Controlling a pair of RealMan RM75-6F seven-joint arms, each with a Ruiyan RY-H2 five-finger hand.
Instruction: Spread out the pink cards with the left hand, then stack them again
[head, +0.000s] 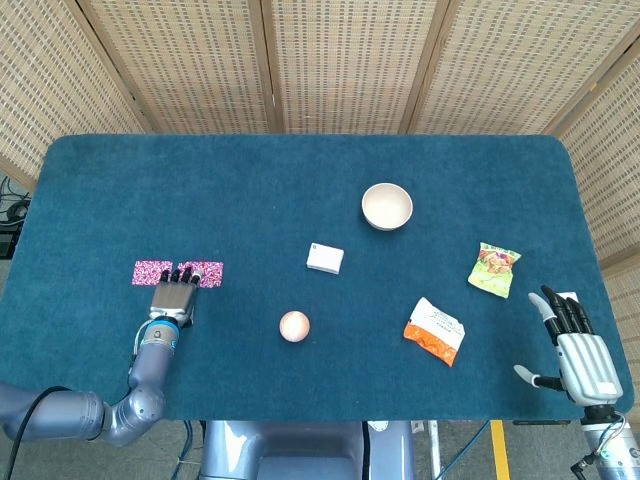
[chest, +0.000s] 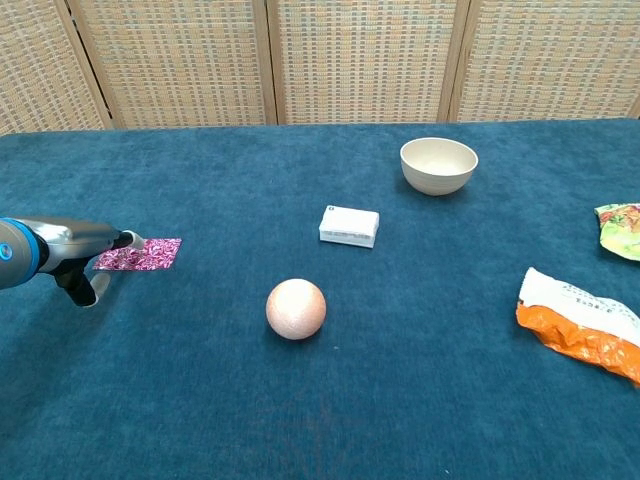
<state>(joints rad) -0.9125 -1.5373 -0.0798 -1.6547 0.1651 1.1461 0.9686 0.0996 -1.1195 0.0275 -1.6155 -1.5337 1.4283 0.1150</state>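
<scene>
Head view looks straight down on the whole bench (head: 300, 180); chest view faces across it low, sharing its middle.

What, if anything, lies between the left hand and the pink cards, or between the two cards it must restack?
Nothing visible. In the head view the left hand has its fingertips at the right pink card, and the leftmost one overlaps the edge of the left pink card. The ball and white box sit well off to the right.

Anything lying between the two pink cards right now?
Only the left hand: in the head view its fingertips reach into the gap between the left pink card and the right pink card. Otherwise bare cloth.
</scene>
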